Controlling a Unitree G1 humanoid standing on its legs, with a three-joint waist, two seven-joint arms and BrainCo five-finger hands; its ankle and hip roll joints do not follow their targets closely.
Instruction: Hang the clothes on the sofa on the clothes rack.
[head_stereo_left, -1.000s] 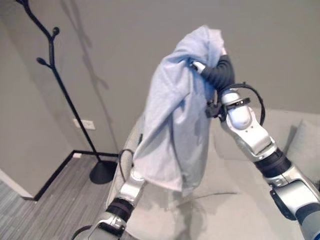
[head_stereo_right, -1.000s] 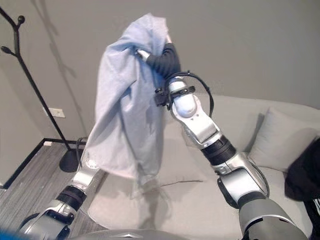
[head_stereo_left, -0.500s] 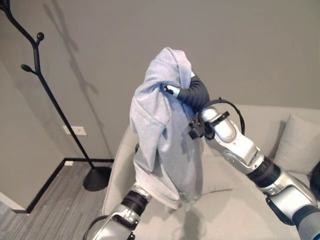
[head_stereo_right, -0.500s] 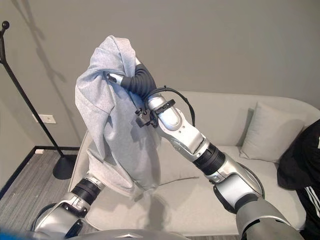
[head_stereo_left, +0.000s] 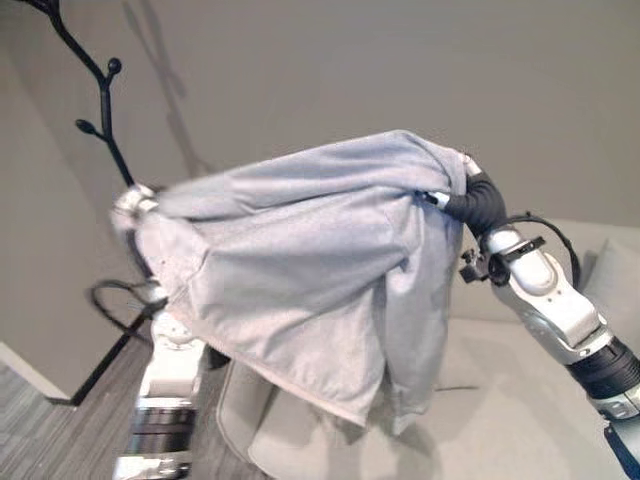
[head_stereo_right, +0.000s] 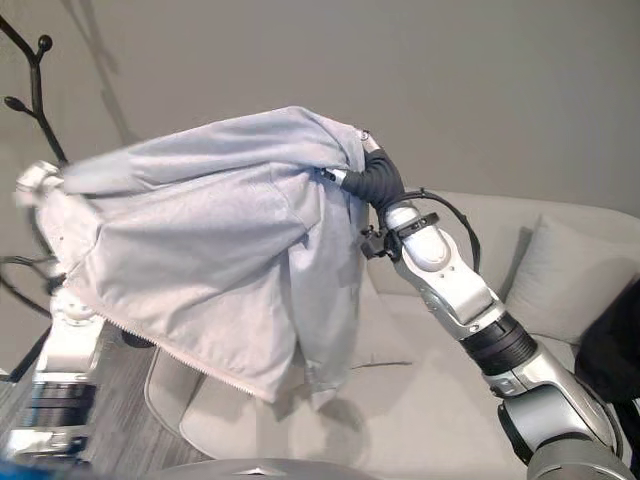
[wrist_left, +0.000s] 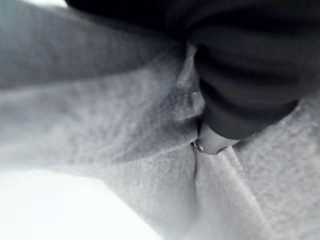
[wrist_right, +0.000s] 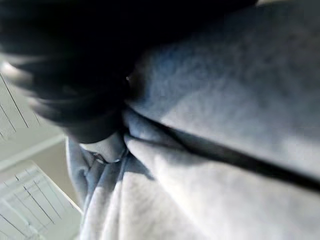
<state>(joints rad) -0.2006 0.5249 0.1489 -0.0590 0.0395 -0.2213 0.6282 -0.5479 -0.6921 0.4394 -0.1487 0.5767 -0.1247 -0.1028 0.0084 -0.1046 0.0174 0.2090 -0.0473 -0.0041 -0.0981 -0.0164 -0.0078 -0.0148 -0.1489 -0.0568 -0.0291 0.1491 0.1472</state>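
Garment (head_stereo_left: 300, 270) now stretched between left hand (head_stereo_left: 132, 203) and right hand (head_stereo_left: 452, 185); both gripping it.

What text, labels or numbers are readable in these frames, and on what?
None readable.
Grey jacket, stretched between the left hand and the right hand: no print visible.
Coat rack, wall, sofa: no markings.
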